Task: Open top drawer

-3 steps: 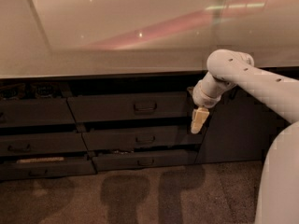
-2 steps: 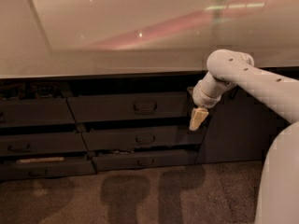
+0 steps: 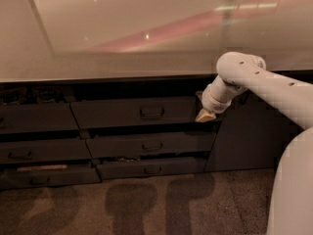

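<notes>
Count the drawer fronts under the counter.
6: the top drawer over two narrower drawers centrally; three left drawers, cut by the frame edge. More may be hidden. The pincer sits at the top drawer's right end.

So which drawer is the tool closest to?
The top drawer, highest in the middle stack: the tool sits at its right end, above the two lower drawers.

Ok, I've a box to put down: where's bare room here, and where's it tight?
The pale countertop shows bare along its visible length; so does the carpet before the drawers. Tight: the right end of the top drawer, where the gripper hangs.
</notes>
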`<state>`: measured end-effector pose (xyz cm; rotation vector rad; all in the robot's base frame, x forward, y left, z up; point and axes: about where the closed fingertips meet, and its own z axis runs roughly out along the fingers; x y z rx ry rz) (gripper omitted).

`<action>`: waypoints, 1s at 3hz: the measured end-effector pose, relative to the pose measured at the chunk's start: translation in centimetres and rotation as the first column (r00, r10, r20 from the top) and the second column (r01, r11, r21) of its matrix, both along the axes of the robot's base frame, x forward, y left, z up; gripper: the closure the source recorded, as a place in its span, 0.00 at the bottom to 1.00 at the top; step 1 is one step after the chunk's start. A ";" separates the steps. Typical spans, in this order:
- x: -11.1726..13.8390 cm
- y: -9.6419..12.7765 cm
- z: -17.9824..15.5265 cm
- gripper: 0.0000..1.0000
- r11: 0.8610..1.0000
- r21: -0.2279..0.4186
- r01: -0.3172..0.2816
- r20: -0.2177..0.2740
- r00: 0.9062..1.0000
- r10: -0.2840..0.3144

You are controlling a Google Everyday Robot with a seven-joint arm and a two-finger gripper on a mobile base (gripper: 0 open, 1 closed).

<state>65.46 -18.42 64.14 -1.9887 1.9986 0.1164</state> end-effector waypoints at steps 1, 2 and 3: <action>0.0 0.0 0.0 0.89 1.000 0.000 0.000 0.000 1.000 0.000; 0.0 0.0 0.0 1.00 1.000 0.000 0.000 0.000 1.000 0.000; 0.1 0.0 0.3 1.00 1.000 0.000 0.000 0.000 1.000 0.000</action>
